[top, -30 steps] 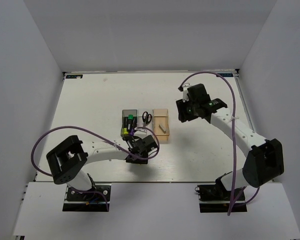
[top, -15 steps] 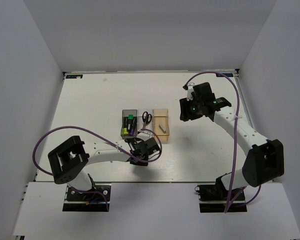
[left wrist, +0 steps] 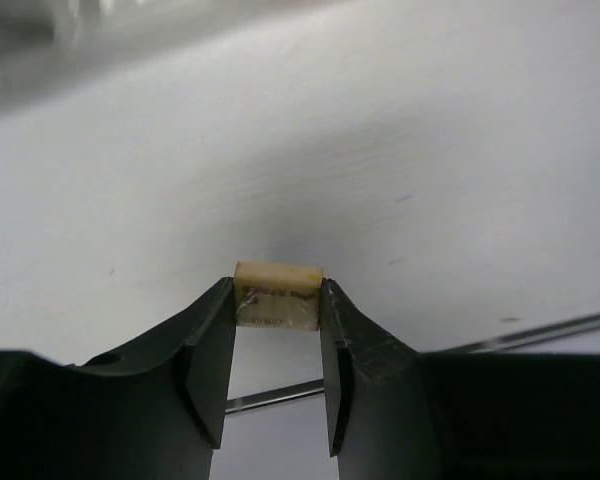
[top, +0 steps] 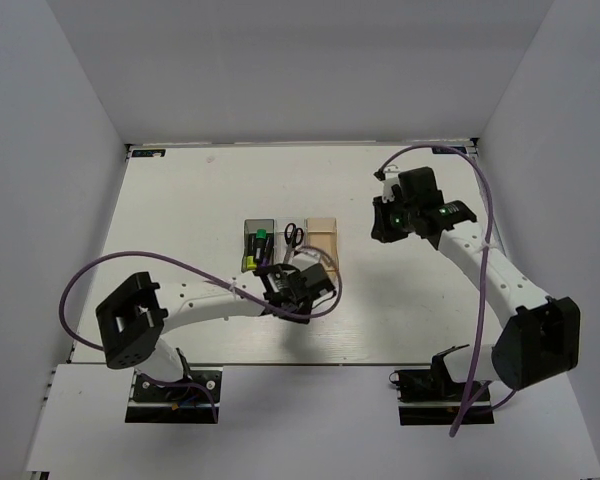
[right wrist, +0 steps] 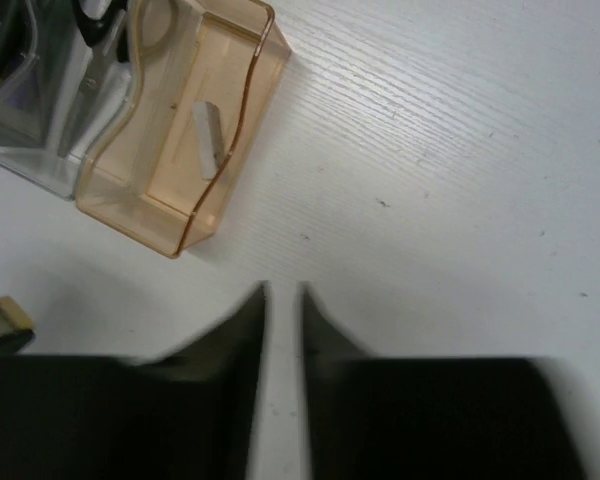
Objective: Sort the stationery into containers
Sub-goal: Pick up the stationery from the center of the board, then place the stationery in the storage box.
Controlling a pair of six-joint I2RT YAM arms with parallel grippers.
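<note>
Tan block (left wrist: 277, 296) pinched in left tool (left wrist: 277, 345), amber bin (right wrist: 180, 130) holding grey eraser (right wrist: 208, 138)

We note: amber bin (right wrist: 170, 140) glossy translucent plastic, smooth walls. Grey eraser block (right wrist: 208, 138) inside, matt. Table (right wrist: 460, 150) matt white, fine wood-like grain. Tan block (left wrist: 277, 295) dull, scuffed, between matt black plastic fingers (left wrist: 205, 365).

L end effector (left wrist: 277, 372) clamped; R end effector (right wrist: 282, 297) near-closed, empty.
</note>
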